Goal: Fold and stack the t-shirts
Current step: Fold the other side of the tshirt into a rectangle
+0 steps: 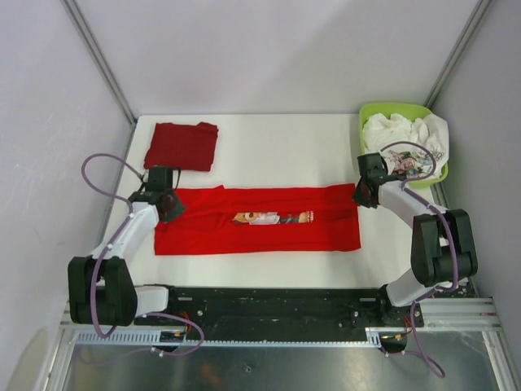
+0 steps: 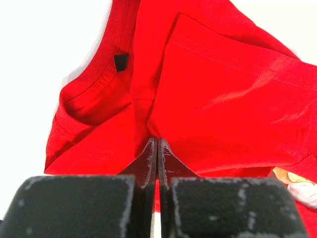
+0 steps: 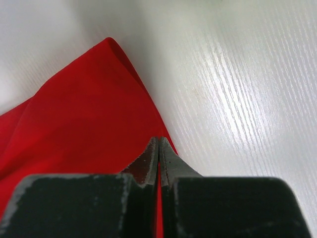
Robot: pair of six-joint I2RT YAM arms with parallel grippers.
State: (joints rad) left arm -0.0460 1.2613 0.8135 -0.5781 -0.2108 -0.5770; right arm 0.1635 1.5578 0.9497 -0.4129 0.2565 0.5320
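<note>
While we are working on the bright red t-shirt (image 1: 203, 232), which is lying as a long strip across the worktop (image 1: 277, 151), the left gripper (image 2: 157, 145) is sitting at its collar end and the right gripper (image 3: 158, 144) at its hem edge. Both are pressed together; we cannot tell if cloth is caught. We are judging that both ends need lifting evenly, keeping the flaps flat, before stacking it on the folded darker red t-shirt (image 1: 181, 146).
</note>
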